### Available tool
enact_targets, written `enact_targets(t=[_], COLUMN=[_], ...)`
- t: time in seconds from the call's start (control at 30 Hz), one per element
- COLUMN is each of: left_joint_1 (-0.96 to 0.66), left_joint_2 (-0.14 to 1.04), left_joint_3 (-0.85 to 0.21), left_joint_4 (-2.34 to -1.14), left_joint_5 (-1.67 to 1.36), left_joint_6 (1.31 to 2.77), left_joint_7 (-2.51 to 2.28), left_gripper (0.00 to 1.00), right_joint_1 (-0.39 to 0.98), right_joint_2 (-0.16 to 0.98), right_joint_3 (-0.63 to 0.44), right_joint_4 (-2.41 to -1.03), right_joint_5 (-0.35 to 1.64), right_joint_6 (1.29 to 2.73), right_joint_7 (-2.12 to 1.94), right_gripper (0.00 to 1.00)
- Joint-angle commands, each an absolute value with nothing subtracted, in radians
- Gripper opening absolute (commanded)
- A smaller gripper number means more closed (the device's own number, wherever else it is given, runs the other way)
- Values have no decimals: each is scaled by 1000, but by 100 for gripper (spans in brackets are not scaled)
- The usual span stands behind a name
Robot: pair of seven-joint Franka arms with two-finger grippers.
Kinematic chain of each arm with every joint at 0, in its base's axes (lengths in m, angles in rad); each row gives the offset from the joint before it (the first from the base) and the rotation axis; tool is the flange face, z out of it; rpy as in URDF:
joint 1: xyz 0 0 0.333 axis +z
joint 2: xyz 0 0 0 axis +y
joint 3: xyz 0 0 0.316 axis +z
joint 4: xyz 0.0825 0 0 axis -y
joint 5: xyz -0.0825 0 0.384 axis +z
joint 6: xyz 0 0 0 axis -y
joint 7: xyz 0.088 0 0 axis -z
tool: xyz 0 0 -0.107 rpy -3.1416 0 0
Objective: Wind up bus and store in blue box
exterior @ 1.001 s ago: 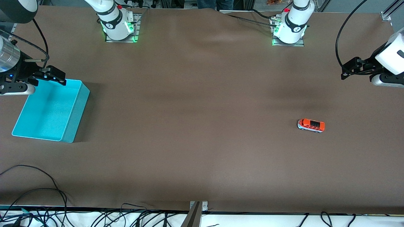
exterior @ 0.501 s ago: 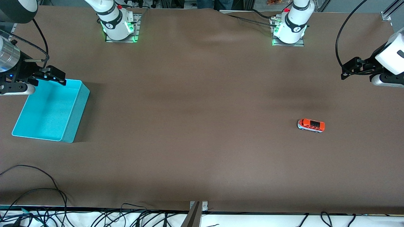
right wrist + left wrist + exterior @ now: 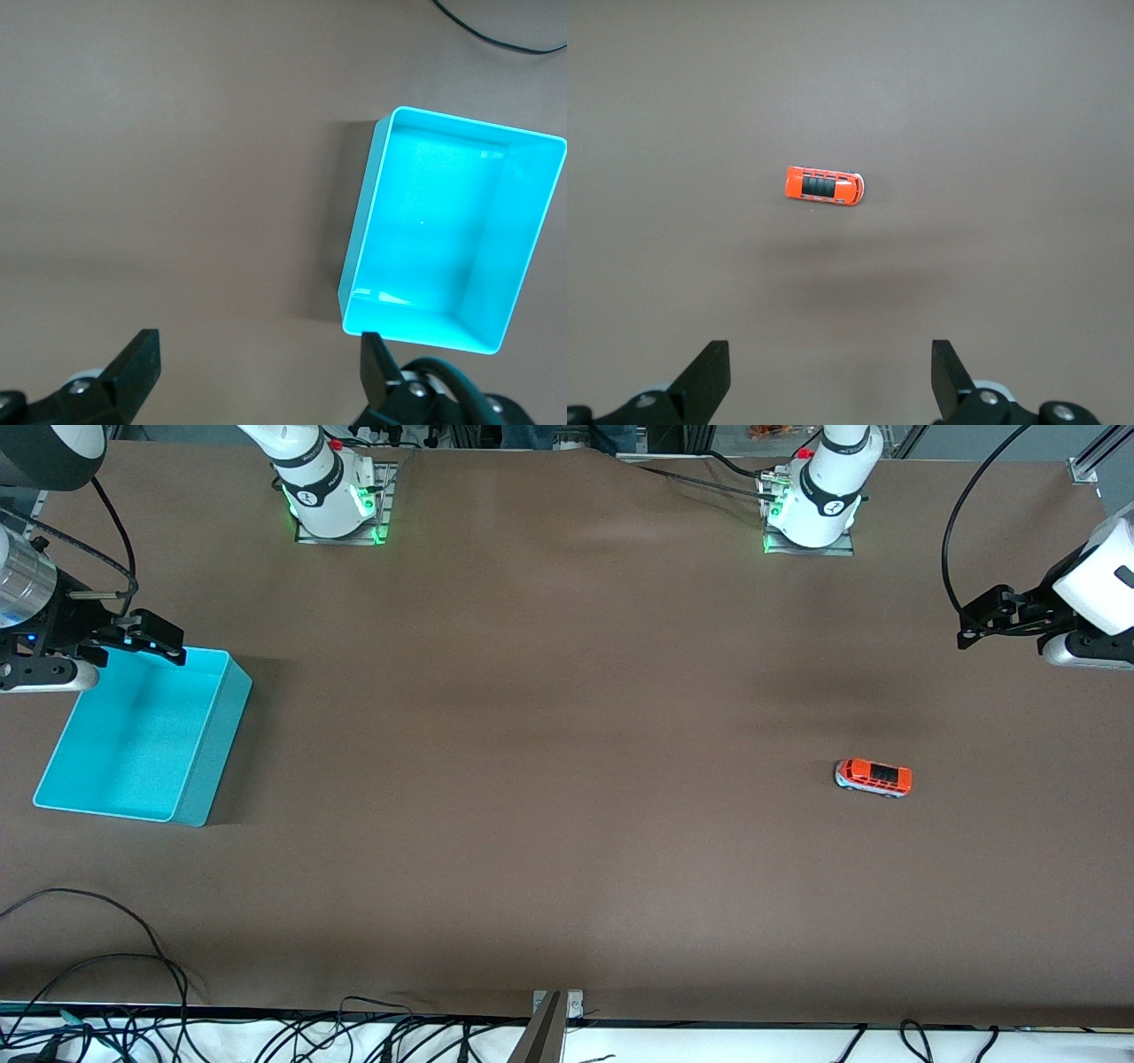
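The bus, a small orange toy van with a dark roof panel, stands on the brown table toward the left arm's end. It also shows in the left wrist view. My left gripper hangs open and empty high above the table near that end, away from the bus; its fingertips are wide apart. The blue box, an empty turquoise bin, sits toward the right arm's end and shows in the right wrist view. My right gripper is open and empty, up over the box's edge.
Black cables lie along the table's edge nearest the front camera. A small metal bracket sits at the middle of that edge. The two arm bases stand at the edge farthest from the camera.
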State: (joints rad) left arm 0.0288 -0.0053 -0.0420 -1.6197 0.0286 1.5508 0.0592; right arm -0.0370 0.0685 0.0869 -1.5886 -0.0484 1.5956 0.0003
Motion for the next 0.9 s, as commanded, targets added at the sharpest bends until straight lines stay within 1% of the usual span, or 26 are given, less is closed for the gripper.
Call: enact_targets(t=[0.0,0.87], left_joint_1=[35,37], left_joint_2=[8,8], left_joint_3=[-43,-43], left_joint_4=[-1591,-1591], left_joint_5=[6,5], left_joint_6=[1526,1522], left_joint_7=[51,51], left_gripper=[100,100], right_joint_1=[-38,-38], right_joint_2=[71,71], right_joint_3=[89,87], right_joint_4=[-1569,-1569], right_joint_5=[-35,-35], right_joint_6=[1580,1580], right_joint_7=[6,5], right_gripper=[100,100])
